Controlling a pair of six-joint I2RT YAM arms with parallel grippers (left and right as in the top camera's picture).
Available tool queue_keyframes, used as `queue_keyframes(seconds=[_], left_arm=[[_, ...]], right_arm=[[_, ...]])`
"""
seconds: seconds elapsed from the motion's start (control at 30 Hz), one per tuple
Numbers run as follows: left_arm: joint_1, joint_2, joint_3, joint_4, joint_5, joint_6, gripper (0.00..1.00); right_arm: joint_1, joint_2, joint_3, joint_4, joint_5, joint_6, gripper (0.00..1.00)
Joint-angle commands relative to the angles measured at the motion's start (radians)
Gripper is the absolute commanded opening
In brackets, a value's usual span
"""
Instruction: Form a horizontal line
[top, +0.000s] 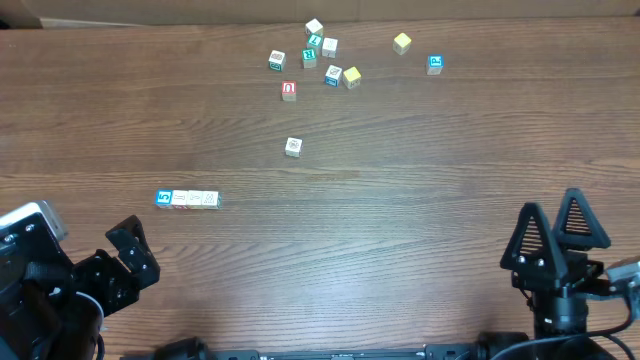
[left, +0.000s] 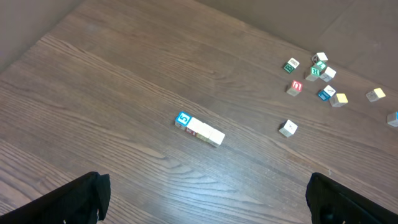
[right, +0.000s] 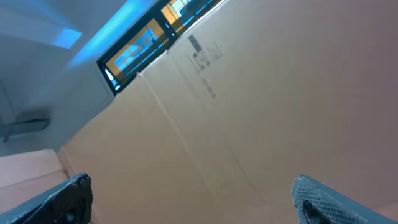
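The row of four letter cubes (top: 187, 199) is sitting lower left, seemingly complete, while the left gripper (top: 135, 252) is idling and the right gripper (top: 552, 212) is moving, jaws apart and empty, probably needing no further pick.

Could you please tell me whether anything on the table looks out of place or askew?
Nothing looks damaged or spilled. The row of four cubes lies straight and unbroken. The only stray is one whitish cube, alone between that row and the scattered cubes farther back.

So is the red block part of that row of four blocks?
No, the red block lies well apart from the row, which holds one blue and three whitish blocks.
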Motion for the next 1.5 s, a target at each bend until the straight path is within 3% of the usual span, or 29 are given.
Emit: queue_keyframes(seconds=[0.0, 0.53, 0.73, 0.83, 0.9, 1.47], left_arm=[[0.000, -0.001, 0.005, 0.002, 0.000, 0.008, 1.00], [0.000, -0.001, 0.005, 0.002, 0.000, 0.008, 1.00], [0.000, -0.001, 0.005, 0.002, 0.000, 0.008, 0.99], [0.000, -0.001, 0.005, 0.002, 0.000, 0.008, 1.00], [0.000, -0.001, 0.005, 0.002, 0.000, 0.008, 0.99], [0.000, -0.001, 0.005, 0.002, 0.000, 0.008, 1.00]], right_arm=[[-0.005, -0.014, -0.087, 0.077, -0.019, -0.026, 1.00], [-0.005, -0.014, -0.389, 0.158, 0.142, -0.056, 1.00], [-0.005, -0.014, -0.389, -0.131, 0.183, -0.065, 1.00], [-0.002, -0.015, -0.389, -0.127, 0.089, -0.297, 1.00], [-0.003, -0.015, -0.389, -0.127, 0.095, -0.338, 1.00], [-0.003, -0.014, -0.389, -0.127, 0.089, -0.336, 1.00]])
